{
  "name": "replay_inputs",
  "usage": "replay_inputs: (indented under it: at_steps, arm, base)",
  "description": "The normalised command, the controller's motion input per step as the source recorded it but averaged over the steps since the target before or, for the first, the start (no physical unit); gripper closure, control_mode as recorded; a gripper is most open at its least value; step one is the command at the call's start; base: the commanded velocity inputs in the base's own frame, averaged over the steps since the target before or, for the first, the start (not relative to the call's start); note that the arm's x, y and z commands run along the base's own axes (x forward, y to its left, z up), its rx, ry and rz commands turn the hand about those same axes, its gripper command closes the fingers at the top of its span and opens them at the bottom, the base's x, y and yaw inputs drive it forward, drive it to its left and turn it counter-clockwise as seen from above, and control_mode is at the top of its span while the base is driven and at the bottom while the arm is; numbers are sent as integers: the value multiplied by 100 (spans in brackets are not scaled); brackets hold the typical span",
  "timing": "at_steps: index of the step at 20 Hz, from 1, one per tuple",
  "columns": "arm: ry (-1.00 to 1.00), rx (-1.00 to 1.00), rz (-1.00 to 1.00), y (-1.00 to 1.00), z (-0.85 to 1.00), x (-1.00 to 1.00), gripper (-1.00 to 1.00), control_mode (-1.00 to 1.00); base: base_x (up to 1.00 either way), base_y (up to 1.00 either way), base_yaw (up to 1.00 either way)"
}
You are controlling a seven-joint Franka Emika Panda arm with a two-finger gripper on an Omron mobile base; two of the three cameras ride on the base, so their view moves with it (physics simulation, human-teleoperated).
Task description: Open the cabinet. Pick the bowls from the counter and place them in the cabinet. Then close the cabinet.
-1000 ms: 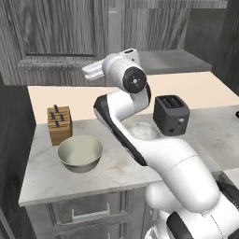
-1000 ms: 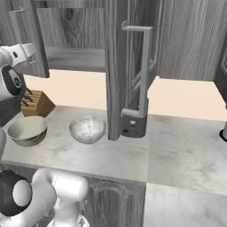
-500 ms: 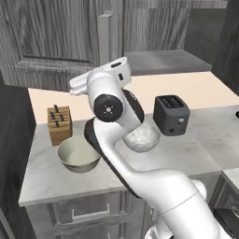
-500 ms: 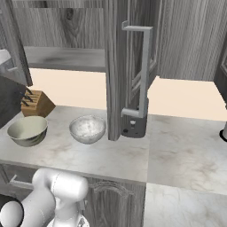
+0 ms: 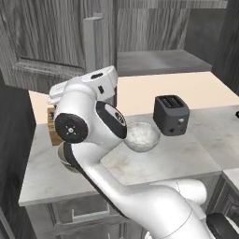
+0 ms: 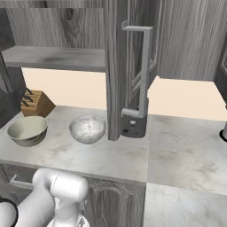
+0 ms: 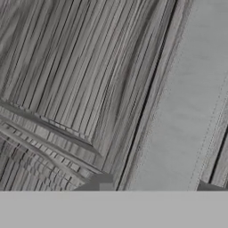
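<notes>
The cabinet's left door (image 5: 44, 39) stands swung out, and its right door (image 6: 113, 66) stands open edge-on, baring the grey shelf (image 6: 55, 57). In the hand view, my gripper (image 7: 156, 185) is close against the wood-grain door, its two tips either side of the pale bar handle (image 7: 187, 98), shut on it. In the left base view the handle (image 5: 92, 44) ends at my hand. The beige-olive bowl (image 6: 27, 131) and the marbled bowl (image 6: 88, 128) (image 5: 142, 135) sit on the counter (image 6: 124, 155), apart from each other. My arm hides most of the beige bowl in the left base view.
A wooden knife block (image 6: 36, 102) stands behind the beige bowl. A black toaster (image 5: 172, 114) sits right of the marbled bowl, partly behind the right door's handle (image 6: 144, 71). My elbow bulks over the counter's left half.
My elbow has swung left and toward the cameras. The hand has slid out past the right base view's left edge, and the left door with its handle has swung further out. Both bowls stay put.
</notes>
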Motion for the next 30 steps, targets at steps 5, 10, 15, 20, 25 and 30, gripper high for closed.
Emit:
replay_inputs:
  at_steps: [5,10,15,20,25,30]
  arm:
    - [0,0,-9,100,0,-87,100,-100]
    - [-1,1,-1,38,9,-41,-100,-100]
    - [-1,4,0,-66,41,-47,-100,-100]
    - [1,9,0,-94,26,-34,-100,-100]
    - [1,9,0,-87,21,-24,-100,-100]
    - [-4,8,0,-32,30,-85,-100,-100]
  base:
    - [0,0,0]
    - [0,0,0]
    - [0,0,0]
    - [0,0,0]
    - [0,0,0]
    - [0,0,0]
